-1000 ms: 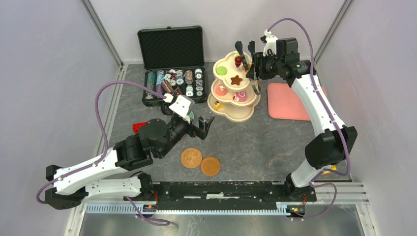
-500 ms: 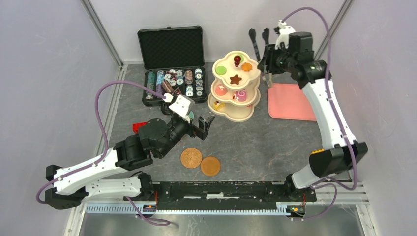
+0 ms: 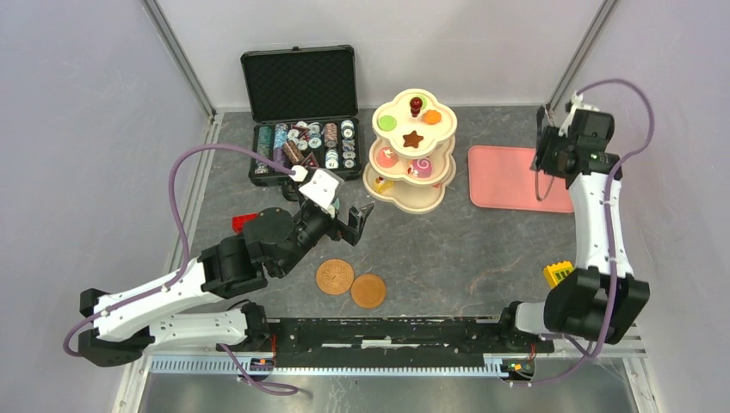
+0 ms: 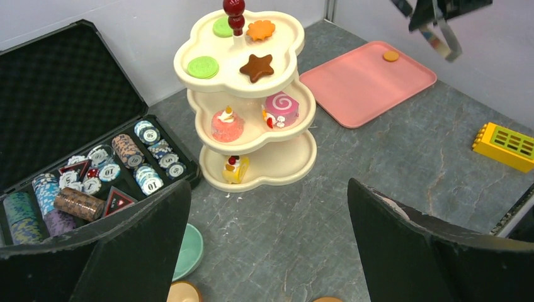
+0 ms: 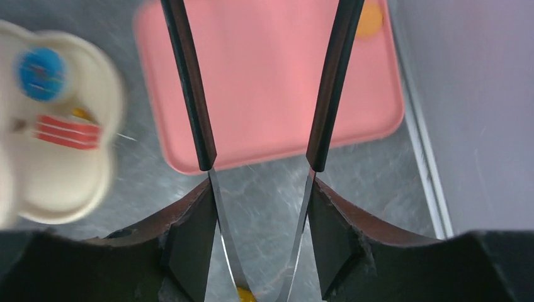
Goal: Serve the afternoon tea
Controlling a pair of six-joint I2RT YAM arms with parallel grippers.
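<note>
Starting at the far left, an open black case (image 3: pixel 299 82) filled with striped chips (image 4: pixel 148 173) is seen at the back of the grey table (image 3: pixel 456 249). A red toy car (image 3: pixel 244 221) is partly hidden beside the left arm. The left gripper (image 3: pixel 354 217) is held high over the table, just in front of the case, with its fingers spread wide and nothing between them. At the lower left of the left wrist view a teal cup (image 4: pixel 189 250) and a smaller brown cup (image 4: pixel 182 293) are found on the table, both partly cut off.

Two round brown saucers (image 3: pixel 335 276) (image 3: pixel 368 291) are laid just beside each other near the front of the table. The cream three-tier stand (image 3: pixel 417 200) is set upright at the back centre and is topped by a red knob (image 3: pixel 417 104). Two green discs, an orange flower-shaped biscuit and a brown star (image 3: pixel 414 138) are carried on its top tier, a pink cake and a pink swirl roll on the middle tier, and a yellow slice on the bottom tier.

To its right a pink tray (image 3: pixel 504 176) is laid flat, with one small orange pastry (image 4: pixel 391 56) near a far corner. The right gripper (image 5: pixel 261 182) is raised over the tray's right side and is closed on a pair of tongs (image 5: pixel 192 94), whose black-tipped arms are parted with nothing gripped between them. A yellow brick (image 3: pixel 558 273) is seen further forward on the right.
</note>
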